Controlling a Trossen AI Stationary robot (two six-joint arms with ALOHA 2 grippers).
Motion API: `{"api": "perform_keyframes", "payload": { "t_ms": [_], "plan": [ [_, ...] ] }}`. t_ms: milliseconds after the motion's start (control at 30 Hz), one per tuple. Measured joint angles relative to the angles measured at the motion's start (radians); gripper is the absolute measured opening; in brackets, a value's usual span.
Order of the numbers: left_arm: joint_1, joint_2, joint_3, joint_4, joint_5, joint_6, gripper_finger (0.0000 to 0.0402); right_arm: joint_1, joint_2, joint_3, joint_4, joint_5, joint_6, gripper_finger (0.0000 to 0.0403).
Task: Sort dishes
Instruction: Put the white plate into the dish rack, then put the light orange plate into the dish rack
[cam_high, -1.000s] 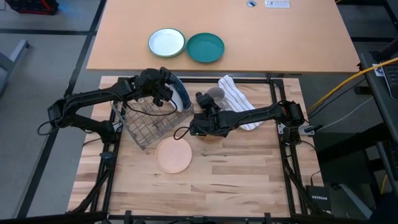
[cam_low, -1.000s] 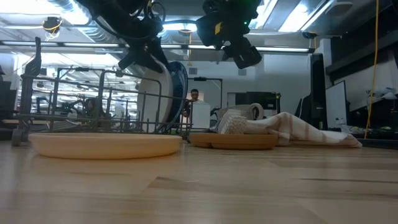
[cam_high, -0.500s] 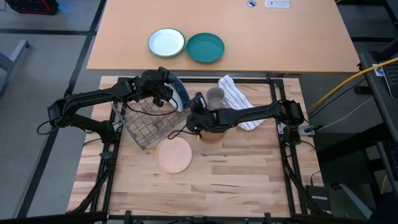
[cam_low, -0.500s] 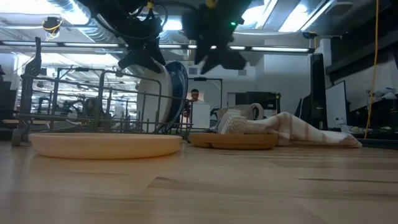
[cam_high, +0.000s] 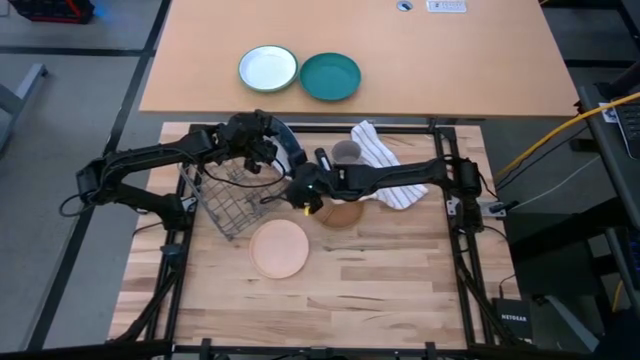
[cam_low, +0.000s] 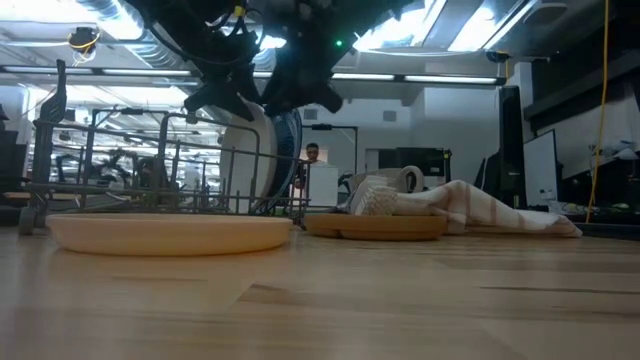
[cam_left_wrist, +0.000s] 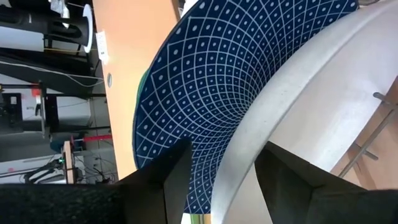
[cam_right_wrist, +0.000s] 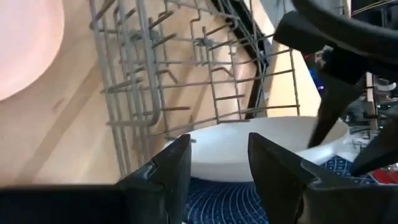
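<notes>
The dark blue dotted plate (cam_high: 292, 152) stands on edge at the right end of the wire rack (cam_high: 232, 200). Its patterned face is toward the rack, with a white plate beside it. My left gripper (cam_high: 268, 148) is open around the white plate's upper rim. My right gripper (cam_high: 296, 186) is open beside the plate; in the right wrist view its fingers (cam_right_wrist: 166, 171) stand on either side of the plate's rim (cam_right_wrist: 245, 149). The salmon-pink plate (cam_high: 279, 248) lies flat on the table, near of the rack. The wooden plate (cam_high: 344, 213) lies flat, partly under my right arm. My left gripper (cam_left_wrist: 217, 186) straddles the white plate's upper rim (cam_left_wrist: 233, 155), with the blue plate behind it. It comes from above and the left. The plate stands upright, its lower edge among the rack's wires (cam_low: 262, 205). My right gripper (cam_right_wrist: 217, 177) straddles the rim; whether it touches, I cannot tell.
A striped towel (cam_high: 388, 165) and a grey cup (cam_high: 346, 152) lie at the table's far right. A white green-rimmed plate (cam_high: 268, 68) and a teal plate (cam_high: 330, 76) sit on the tan table beyond. The near half of the wooden table (cam_high: 380, 290) is bare.
My right gripper has moved toward the table's left, from above the wooden plate to the blue plate at the rack's right end. The wooden plate now shows more. My left gripper and the blue plate have stayed in place.
</notes>
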Motion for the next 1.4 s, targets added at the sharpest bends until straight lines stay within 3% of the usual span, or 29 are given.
{"api": "perform_keyframes", "payload": {
  "t_ms": [267,867,1100,1300,1400],
  "plan": [
    [0.000,0.000,0.000,0.000,0.000,0.000,0.0164,0.000,0.036,0.002,0.151,0.028,-0.012,0.0163],
    [-0.032,0.000,0.000,0.011,-0.005,0.000,0.0164,-0.056,0.090,0.002,0.117,0.081,0.039,0.0163],
    [-0.070,0.000,0.000,-0.005,-0.122,-0.004,0.0164,-0.055,0.090,0.002,0.113,0.095,0.040,0.0163],
    [-0.112,-0.001,0.002,-0.084,-0.154,-0.063,0.0164,-0.055,0.090,0.002,0.112,0.096,0.039,0.0163],
    [-0.140,-0.001,0.002,-0.097,-0.245,-0.079,0.0164,-0.055,0.090,0.002,0.113,0.096,0.039,0.0163]
  ]
}}
